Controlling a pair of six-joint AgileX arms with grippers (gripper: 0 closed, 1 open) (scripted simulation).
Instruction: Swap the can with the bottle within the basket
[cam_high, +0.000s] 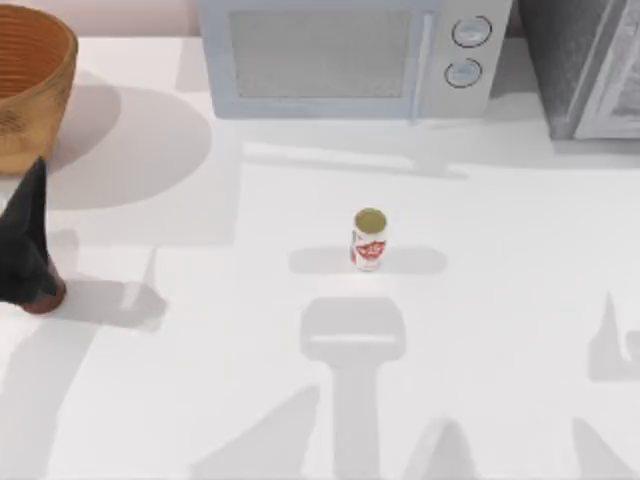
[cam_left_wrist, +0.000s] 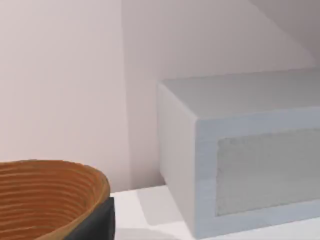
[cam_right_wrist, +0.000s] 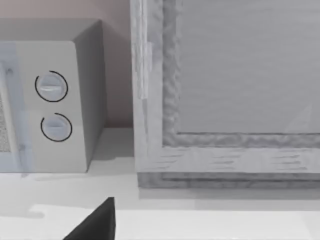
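Can (cam_high: 369, 239) stands upright mid-table while my left claw (cam_high: 30, 250), its grip impossible to judge, covers a brownish object beside the basket (cam_high: 30, 90); a blind lift could topple it.

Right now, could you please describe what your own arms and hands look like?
What shows of my left hand at the top view's left edge is matte black, a tapering wedge narrowing to a point, with no cables or markings. A black angular finger tip of my right hand shows in the right wrist view.
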